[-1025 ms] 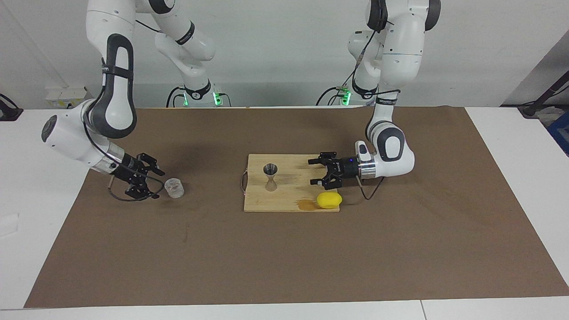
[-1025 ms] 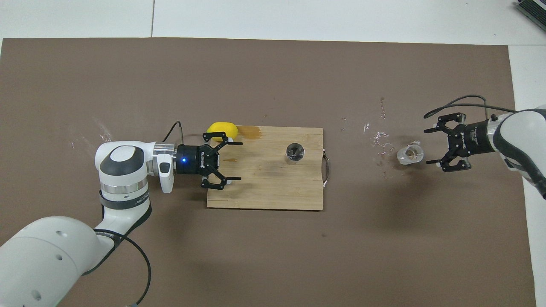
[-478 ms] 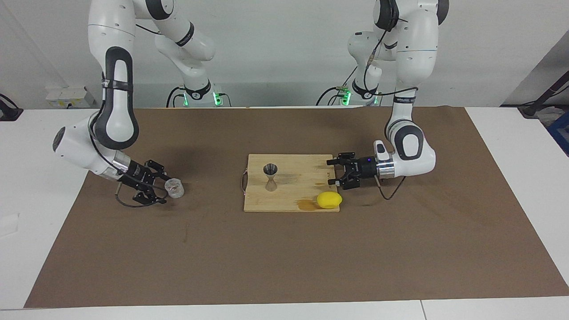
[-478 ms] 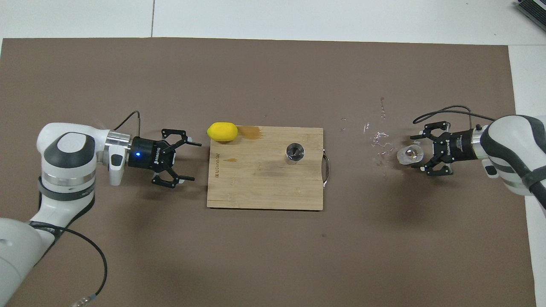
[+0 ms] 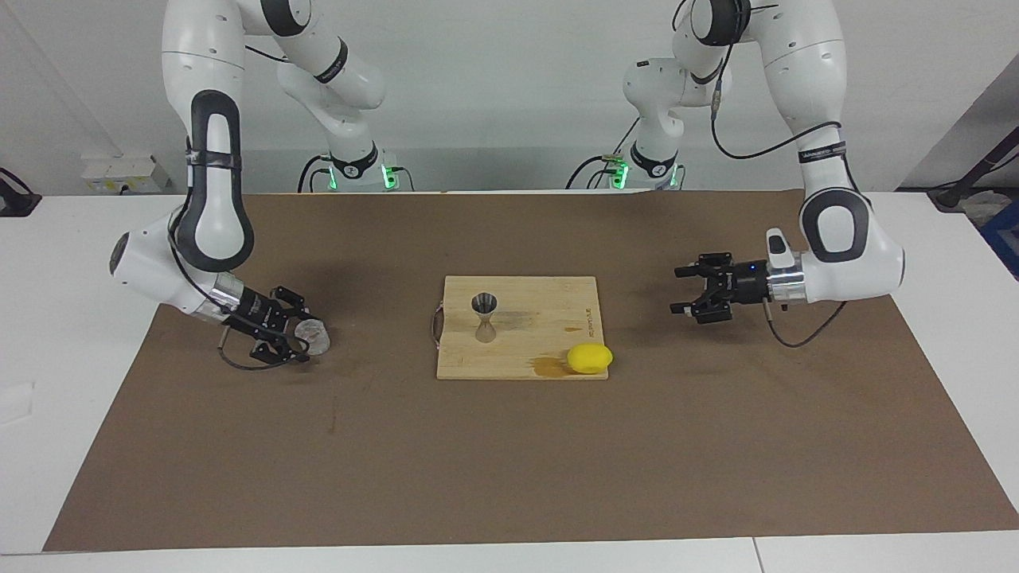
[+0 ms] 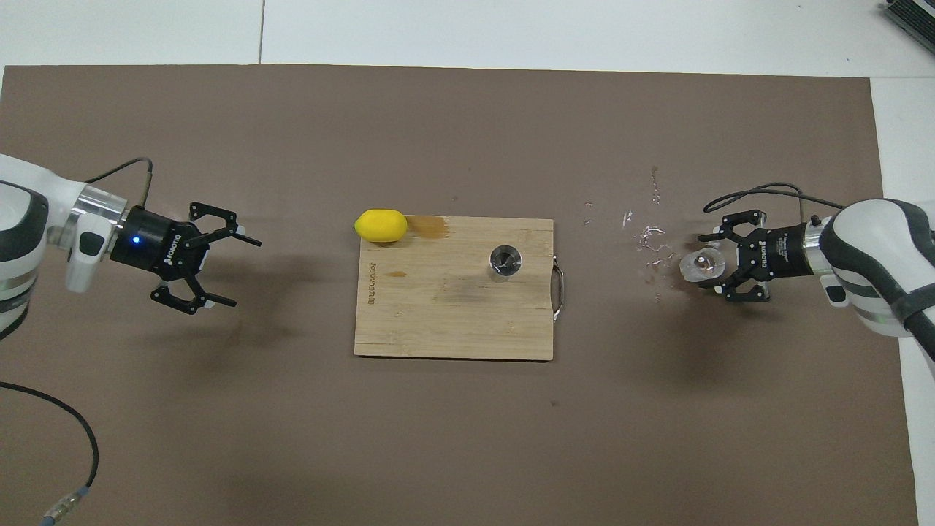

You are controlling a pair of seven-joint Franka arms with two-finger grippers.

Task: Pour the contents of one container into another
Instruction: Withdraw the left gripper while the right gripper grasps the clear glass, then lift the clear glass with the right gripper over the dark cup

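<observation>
The small clear glass cup (image 5: 317, 337) (image 6: 694, 267) stands on the brown mat toward the right arm's end of the table. My right gripper (image 5: 302, 333) (image 6: 705, 263) lies low and level with a finger on each side of the cup, closing on it. The metal hourglass jigger (image 5: 484, 314) (image 6: 505, 261) stands upright on the wooden board (image 5: 541, 318) (image 6: 438, 321) mid-table. My left gripper (image 5: 677, 290) (image 6: 245, 272) hangs open and empty over the mat, off the board toward the left arm's end.
A yellow lemon (image 5: 589, 358) (image 6: 380, 225) sits at the board's corner farthest from the robots, beside a brown stain. Wet spots (image 6: 650, 241) mark the mat between the board and the cup. A metal handle (image 6: 559, 291) sticks out of the board's edge.
My right gripper slid forward around the glass cup and its fingers closed in on it. My left gripper pulled back off the board toward its own end of the table, staying open.
</observation>
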